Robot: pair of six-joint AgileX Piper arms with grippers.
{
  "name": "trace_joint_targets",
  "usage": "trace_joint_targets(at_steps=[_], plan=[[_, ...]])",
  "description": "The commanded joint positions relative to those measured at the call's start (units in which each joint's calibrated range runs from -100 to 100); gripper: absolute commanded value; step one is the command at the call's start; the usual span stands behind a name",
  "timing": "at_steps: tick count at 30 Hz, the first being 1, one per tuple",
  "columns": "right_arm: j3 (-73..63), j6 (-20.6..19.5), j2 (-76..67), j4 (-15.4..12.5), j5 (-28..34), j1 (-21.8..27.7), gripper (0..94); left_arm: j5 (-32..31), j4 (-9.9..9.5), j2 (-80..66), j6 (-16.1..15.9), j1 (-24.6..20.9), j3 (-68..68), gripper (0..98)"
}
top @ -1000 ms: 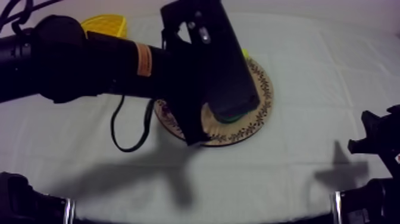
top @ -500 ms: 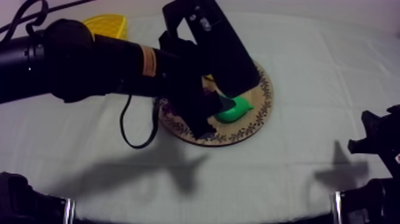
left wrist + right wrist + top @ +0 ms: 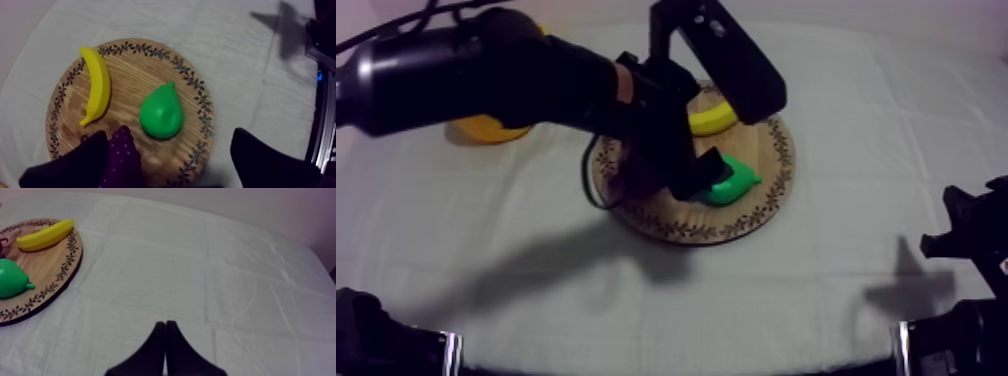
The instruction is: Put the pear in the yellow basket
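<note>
The left gripper (image 3: pixel 168 135) hangs spread over the board (image 3: pixel 135 70), the pear (image 3: pixel 161 111) lying free on the board just ahead of it. A banana (image 3: pixel 97 82) and grapes (image 3: pixel 120 152) share the board; the right gripper (image 3: pixel 165 325), pressed together, is well off the board.
</note>
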Motion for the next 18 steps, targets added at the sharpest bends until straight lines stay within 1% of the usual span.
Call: trace_joint_targets(at_steps=[1, 7, 14, 18], plan=[[0.03, 0.01, 0.01, -0.01, -0.02, 0.00, 0.3, 4.76, -0.45, 5.76, 0.32, -0.22, -5.29, 92.1], [0.03, 0.01, 0.01, -0.01, -0.02, 0.00, 0.3, 15.48, -1.59, 15.80, 1.48, -0.77, -15.61, 92.1], [0.03, 0.02, 0.01, -0.01, -0.02, 0.00, 0.3, 30.70, -3.55, 25.96, 3.55, 0.13, -28.69, 92.0], [0.03, 0.02, 0.01, -0.01, -0.02, 0.00, 0.3, 37.24, -4.41, 30.94, 4.60, 0.72, -35.25, 91.5]])
